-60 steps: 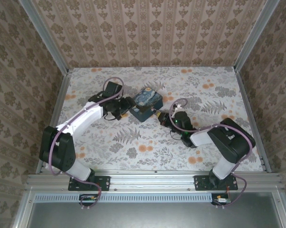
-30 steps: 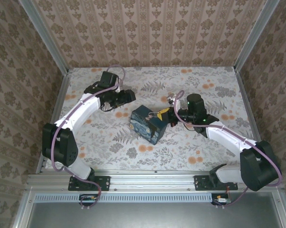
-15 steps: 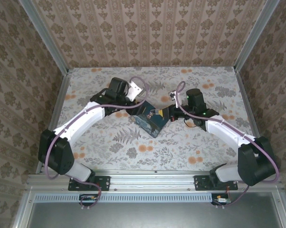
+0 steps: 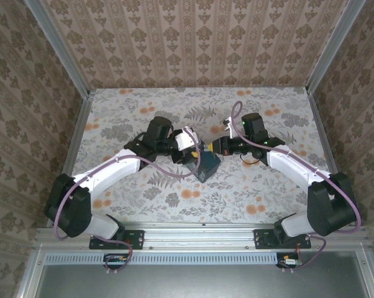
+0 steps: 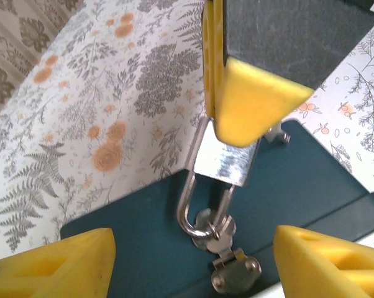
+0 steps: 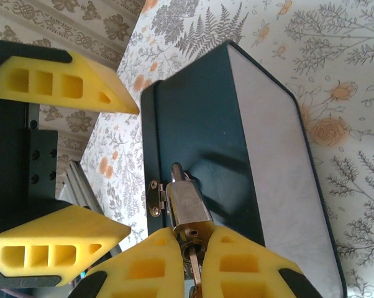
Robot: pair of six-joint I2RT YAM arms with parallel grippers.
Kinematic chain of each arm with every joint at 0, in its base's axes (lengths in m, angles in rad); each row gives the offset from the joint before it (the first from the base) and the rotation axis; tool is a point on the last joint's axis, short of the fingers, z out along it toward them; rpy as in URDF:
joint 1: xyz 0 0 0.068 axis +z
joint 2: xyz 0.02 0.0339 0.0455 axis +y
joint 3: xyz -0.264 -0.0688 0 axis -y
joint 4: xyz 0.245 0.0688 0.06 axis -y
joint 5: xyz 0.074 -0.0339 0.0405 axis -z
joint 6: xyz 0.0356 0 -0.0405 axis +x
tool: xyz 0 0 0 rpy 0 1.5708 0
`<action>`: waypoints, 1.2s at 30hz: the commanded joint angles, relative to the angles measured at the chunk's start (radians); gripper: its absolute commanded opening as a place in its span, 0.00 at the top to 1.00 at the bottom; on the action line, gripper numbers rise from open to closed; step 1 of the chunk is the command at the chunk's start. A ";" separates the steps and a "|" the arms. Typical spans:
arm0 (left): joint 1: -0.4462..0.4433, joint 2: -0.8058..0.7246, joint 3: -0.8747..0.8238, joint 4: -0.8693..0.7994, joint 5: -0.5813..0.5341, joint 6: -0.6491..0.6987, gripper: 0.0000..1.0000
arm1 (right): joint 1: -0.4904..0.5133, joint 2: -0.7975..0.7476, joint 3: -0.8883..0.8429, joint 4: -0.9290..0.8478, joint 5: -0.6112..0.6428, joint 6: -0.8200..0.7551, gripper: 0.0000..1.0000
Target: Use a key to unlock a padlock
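Right gripper (image 6: pixel 192 245) clenches the key (image 6: pixel 194 273), seated in the padlock (image 6: pixel 188 208) for turning; left gripper (image 5: pixel 193 242), released, faces the padlock.

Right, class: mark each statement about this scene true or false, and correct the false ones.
1. The left tool is open. True.
2. The padlock lies loose on the table. False: it hangs from the hasp on the box.
3. The right tool pinches the key at the padlock's base. True.
4. The box is red. False: it is dark teal.
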 commanded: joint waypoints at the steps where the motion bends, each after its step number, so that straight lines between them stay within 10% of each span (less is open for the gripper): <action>1: 0.010 0.017 0.047 0.049 0.104 0.065 0.31 | -0.003 -0.016 0.016 0.036 -0.080 0.054 0.97; 17: -0.030 0.132 0.051 0.081 0.129 0.152 0.31 | -0.002 -0.049 0.040 0.000 -0.103 0.061 0.99; 25: -0.018 0.123 0.026 0.043 0.113 0.152 0.66 | -0.013 -0.120 -0.012 0.002 -0.077 -0.145 0.97; 36: 0.004 0.104 0.019 0.032 0.117 0.118 0.83 | -0.036 -0.079 0.025 -0.069 -0.054 -0.288 0.97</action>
